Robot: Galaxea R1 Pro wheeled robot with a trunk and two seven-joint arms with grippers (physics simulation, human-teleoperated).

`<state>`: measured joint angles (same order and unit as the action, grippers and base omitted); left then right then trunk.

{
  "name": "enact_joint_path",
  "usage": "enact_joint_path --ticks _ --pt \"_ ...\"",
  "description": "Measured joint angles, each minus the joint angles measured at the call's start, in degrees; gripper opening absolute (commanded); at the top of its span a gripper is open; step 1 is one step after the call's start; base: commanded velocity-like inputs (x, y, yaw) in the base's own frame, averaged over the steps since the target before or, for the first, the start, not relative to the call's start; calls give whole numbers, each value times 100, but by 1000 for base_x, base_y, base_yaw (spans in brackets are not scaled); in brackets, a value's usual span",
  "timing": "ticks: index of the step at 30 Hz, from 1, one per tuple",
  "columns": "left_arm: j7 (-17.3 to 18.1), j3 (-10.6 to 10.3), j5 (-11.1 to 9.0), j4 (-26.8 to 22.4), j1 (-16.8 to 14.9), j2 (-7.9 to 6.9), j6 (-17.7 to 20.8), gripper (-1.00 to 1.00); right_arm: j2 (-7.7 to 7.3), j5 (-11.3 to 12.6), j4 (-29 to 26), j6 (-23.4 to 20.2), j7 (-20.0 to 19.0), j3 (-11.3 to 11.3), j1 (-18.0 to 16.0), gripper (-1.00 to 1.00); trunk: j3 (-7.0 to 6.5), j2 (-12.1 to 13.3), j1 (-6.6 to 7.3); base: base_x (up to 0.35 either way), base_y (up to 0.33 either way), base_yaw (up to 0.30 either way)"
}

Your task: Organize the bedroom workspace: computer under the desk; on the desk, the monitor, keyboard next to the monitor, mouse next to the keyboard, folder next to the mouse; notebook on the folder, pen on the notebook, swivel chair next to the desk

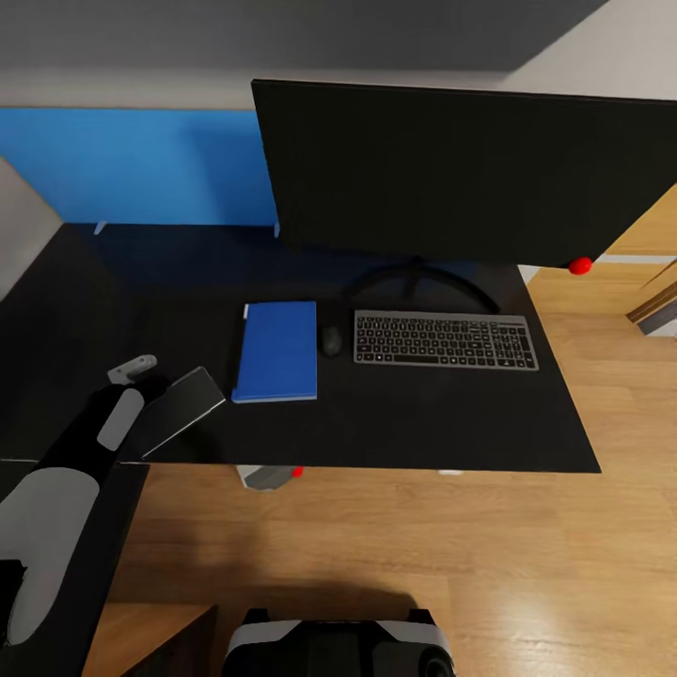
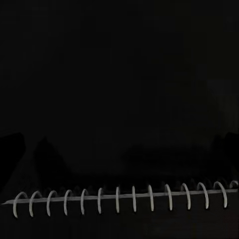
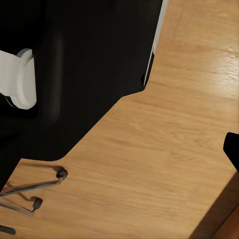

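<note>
At lower left of the head view, the left gripper (image 1: 141, 376) holds the notebook (image 1: 179, 406) tilted above the desk (image 1: 423, 432); finger closure cannot be confirmed. Right of it lies the folder (image 1: 276, 351), long axis near-to-far, then mouse (image 1: 331, 341), keyboard (image 1: 445, 339), monitor (image 1: 470, 174) behind.

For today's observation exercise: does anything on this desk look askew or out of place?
Yes. The notebook is tilted off the desk at the left arm's end effector, not on the blue folder. Keyboard and mouse lie square.
</note>
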<state>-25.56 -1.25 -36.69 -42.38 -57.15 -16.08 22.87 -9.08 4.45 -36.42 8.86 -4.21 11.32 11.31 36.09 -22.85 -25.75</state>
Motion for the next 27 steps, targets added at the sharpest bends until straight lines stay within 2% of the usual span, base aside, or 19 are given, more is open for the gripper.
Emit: enact_joint_path --ticks 21,27 --pt "-7 7 0 -5 6 -6 5 100 0 0 -7 7 -1 1 0 100 0 0 2 -16 0 0" --pt "3 12 -16 -6 8 -11 8 100 0 2 -7 5 -5 1 0 100 0 0 -1 -157 0 0"
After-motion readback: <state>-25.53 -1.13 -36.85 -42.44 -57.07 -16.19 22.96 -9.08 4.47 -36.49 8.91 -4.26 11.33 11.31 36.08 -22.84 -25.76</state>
